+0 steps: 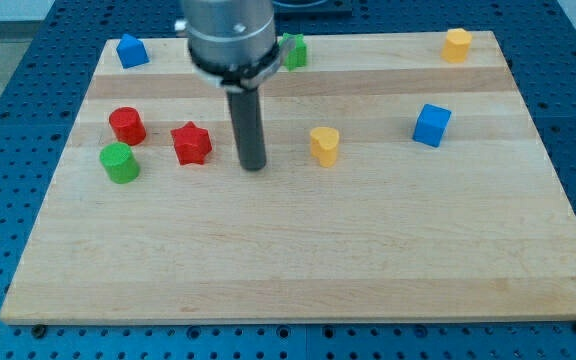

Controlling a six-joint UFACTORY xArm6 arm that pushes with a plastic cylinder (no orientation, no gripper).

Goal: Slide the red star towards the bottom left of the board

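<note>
The red star (192, 143) lies on the wooden board (298, 260) in the left half, near mid-height. My tip (254, 166) rests on the board just to the right of the red star, with a small gap between them. A red cylinder (127, 126) sits to the star's left and a green cylinder (120, 163) lies below that, to the star's lower left.
A yellow block (324, 145) lies to the right of my tip. A blue cube (431, 125) sits further right. A blue block (132, 51) is at top left, a green block (294, 51) at top centre behind the arm, a yellow block (456, 45) at top right.
</note>
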